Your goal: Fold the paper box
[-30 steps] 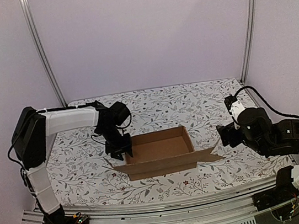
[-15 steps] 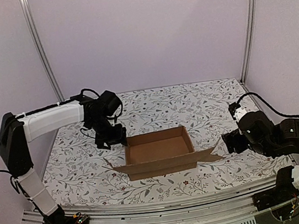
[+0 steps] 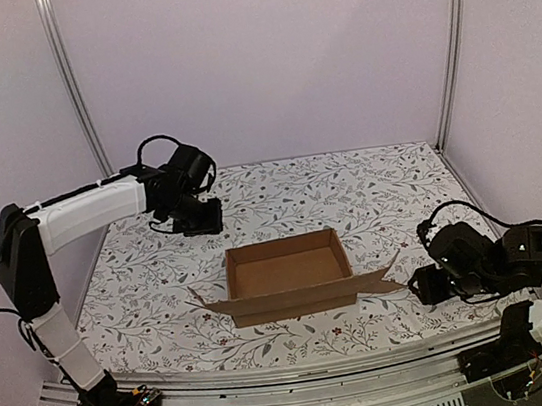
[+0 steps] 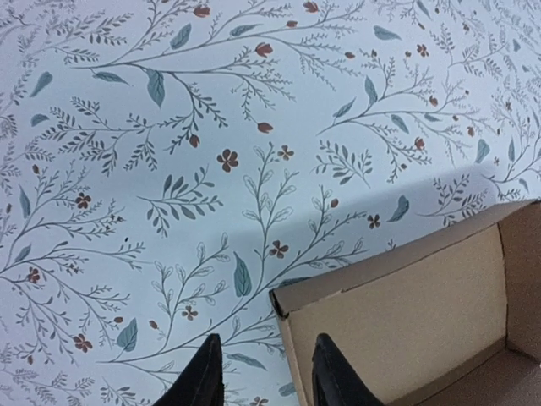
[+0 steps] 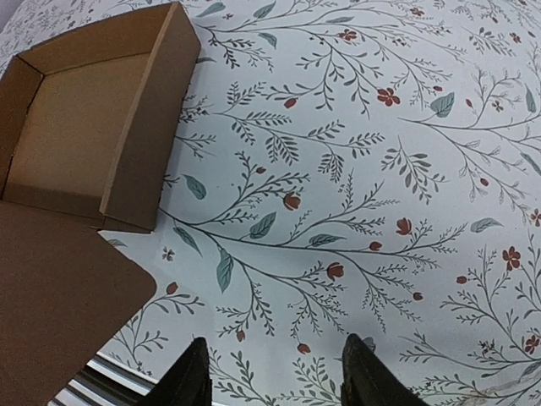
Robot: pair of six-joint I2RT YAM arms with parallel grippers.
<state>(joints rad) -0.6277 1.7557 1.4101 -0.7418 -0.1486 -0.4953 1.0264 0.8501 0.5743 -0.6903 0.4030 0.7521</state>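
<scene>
The brown cardboard paper box (image 3: 289, 274) stands in the middle of the table as a shallow open tray, with a wide flap slanting up along its near side. It also shows in the left wrist view (image 4: 423, 313) and the right wrist view (image 5: 89, 144). My left gripper (image 3: 203, 220) hangs above the table behind the box's far left corner, open and empty (image 4: 264, 381). My right gripper (image 3: 422, 285) is low at the right of the flap's tip, open and empty (image 5: 275, 381).
The table is covered with a white floral cloth (image 3: 370, 189). Metal frame posts stand at the back left (image 3: 73, 89) and back right (image 3: 450, 36). The table's near edge (image 5: 118, 372) lies just beside my right gripper.
My left gripper has lifted away from the box's left wall and moved back and left. My right gripper has dropped lower and nearer the table's front edge. The box has not moved.
</scene>
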